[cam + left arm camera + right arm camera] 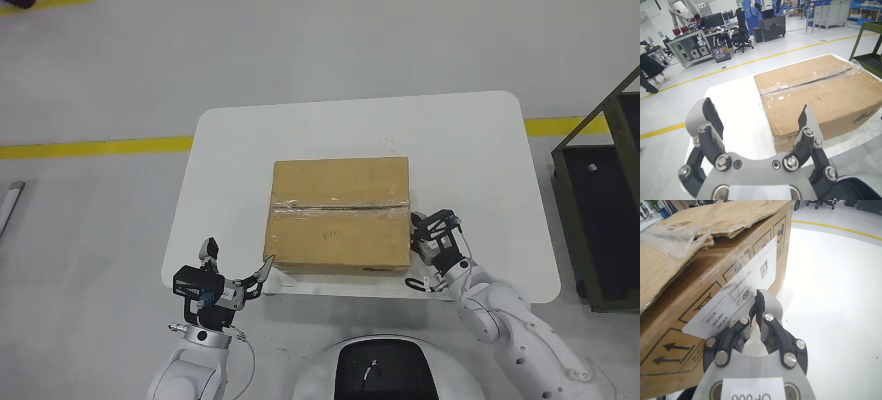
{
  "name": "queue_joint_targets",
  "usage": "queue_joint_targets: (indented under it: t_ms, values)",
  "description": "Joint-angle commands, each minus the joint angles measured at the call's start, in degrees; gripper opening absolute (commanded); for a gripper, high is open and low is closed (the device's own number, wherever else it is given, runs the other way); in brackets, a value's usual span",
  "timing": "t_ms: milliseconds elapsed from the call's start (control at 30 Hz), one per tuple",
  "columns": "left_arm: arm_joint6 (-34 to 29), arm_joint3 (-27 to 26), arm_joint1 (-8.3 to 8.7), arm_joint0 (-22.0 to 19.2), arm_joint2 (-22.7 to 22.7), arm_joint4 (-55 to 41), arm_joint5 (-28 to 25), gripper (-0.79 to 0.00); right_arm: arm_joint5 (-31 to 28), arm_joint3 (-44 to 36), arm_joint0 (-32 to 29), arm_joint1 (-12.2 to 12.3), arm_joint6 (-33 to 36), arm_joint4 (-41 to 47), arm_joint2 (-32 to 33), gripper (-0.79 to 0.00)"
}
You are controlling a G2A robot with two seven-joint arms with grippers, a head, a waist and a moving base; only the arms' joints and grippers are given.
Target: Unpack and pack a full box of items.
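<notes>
Both sit at box [340,213] edges: left end effector [756,106] spread, right end effector [758,294] pressed together by the label [757,275].

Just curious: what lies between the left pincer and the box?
Only bare white table, from left pincer to box, seen in the left wrist view.

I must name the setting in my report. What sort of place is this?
Probably a robotics lab or factory workshop, judging by the yellow floor line, the monitors and office chairs in the background, and a red-jointed robot arm beside them.
</notes>
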Motion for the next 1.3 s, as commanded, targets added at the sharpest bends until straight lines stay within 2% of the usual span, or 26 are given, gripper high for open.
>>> queue_joint_targets:
  t_ms: [0,133,333,567,967,1100,1267]
  values:
    - [0.0,0.0,0.0,0.0,0.0,0.0,0.0,0.0,0.56,-0.44,-0.23,0.02,-0.53,-0.27,0.48,-0.785]
    - [-0.1,-0.03,-0.01,-0.14,-0.01,0.03,0.18,0.0,1.91,-3.89,-2.72,0.32,-1.23,0.89,3.38,-0.785]
    - [-1.03,-1.8,0.01,-2.76,1.98,1.95,-1.25,0.0,1.76,-10.66,-8.51,1.24,-1.28,-0.5,9.2,-0.785]
    - [-1.81,-1.43,0.0,-9.35,5.19,4.24,-3.67,0.0,1.04,-15.72,-13.75,1.94,-0.93,-1.33,14.76,-0.785]
    - [-5.29,-1.8,-0.78,-19.26,15.24,3.97,-5.86,0.0,-0.64,-15.86,-17.31,2.2,-1.88,-0.06,17.87,-0.785]
    - [-6.96,-2.14,-1.08,-21.38,19.11,4.77,-6.86,0.0,-0.96,-15.6,-17.66,2.24,-2.07,0.25,18.5,-0.785]
    - [-7.34,-2.24,-1.09,-21.7,19.52,5.75,-6.9,0.0,-1.34,-15.13,-17.77,2.25,-2.21,1.09,19.08,-0.785]
